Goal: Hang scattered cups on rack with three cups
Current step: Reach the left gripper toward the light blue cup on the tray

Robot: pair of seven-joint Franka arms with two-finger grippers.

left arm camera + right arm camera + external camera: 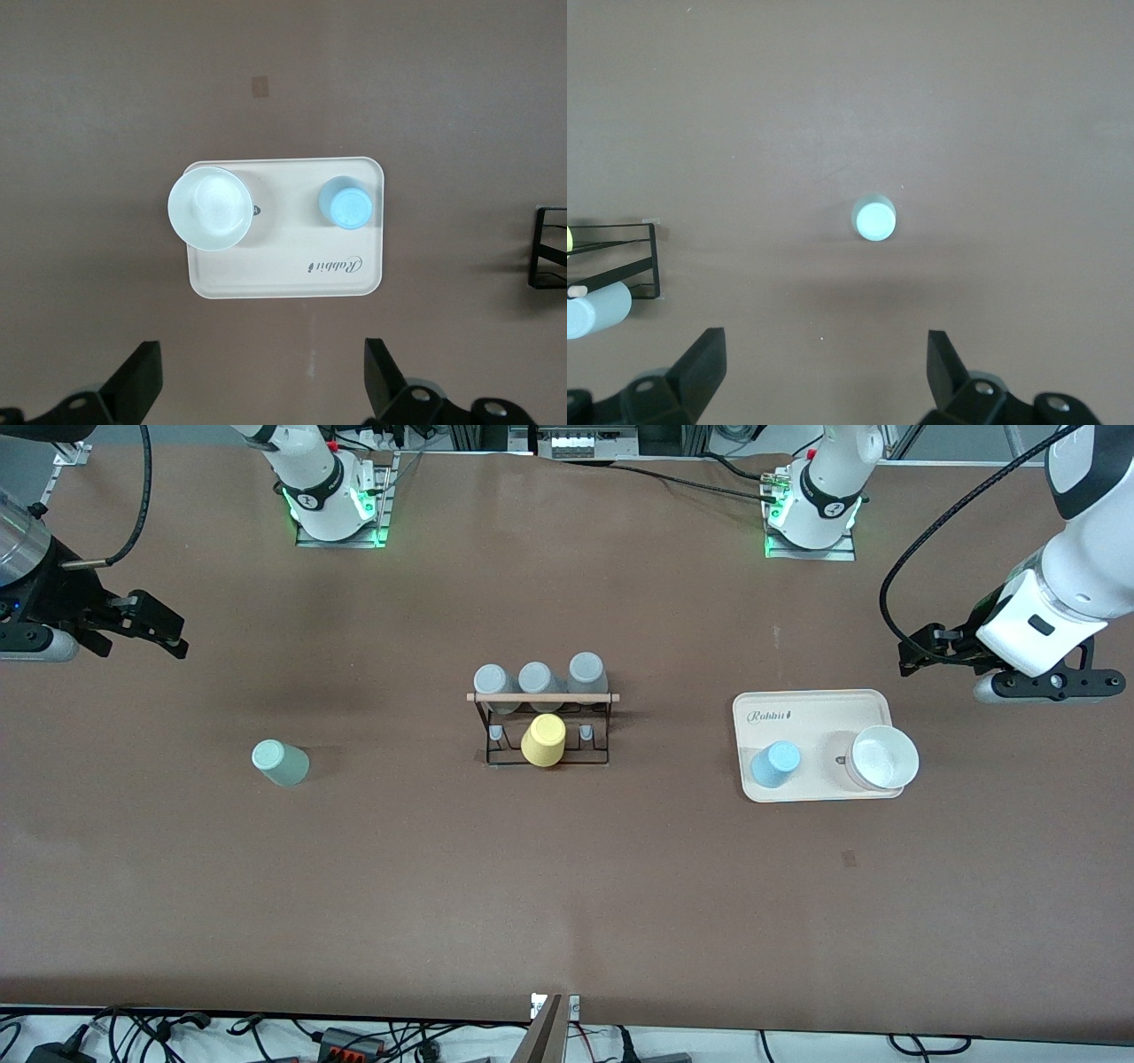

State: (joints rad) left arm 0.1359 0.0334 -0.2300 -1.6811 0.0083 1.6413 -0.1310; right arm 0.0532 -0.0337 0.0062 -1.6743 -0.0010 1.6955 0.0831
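Two white Franka arms, black joint bands, bases glowing green along the table (567, 886) edge. Black cable loops off each arm. Left gripper (261, 385) and right gripper (824, 376) show black fingers, set wide.

This is a robotics lab or test cell rather than a home or kitchen. Two white robot arms are bolted to metal base plates (341, 531) lit with green indicator lights at the top edge of a wide surface (567, 886) covered in plain brown matting, with black cables (691, 474) running across it toward aluminium framing. Along the edge nearest the front camera lies a tangle of wires and power adapters (345, 1041), and the few household items, such as a cream tray (824, 704), sit staged and well apart on the otherwise bare covering.
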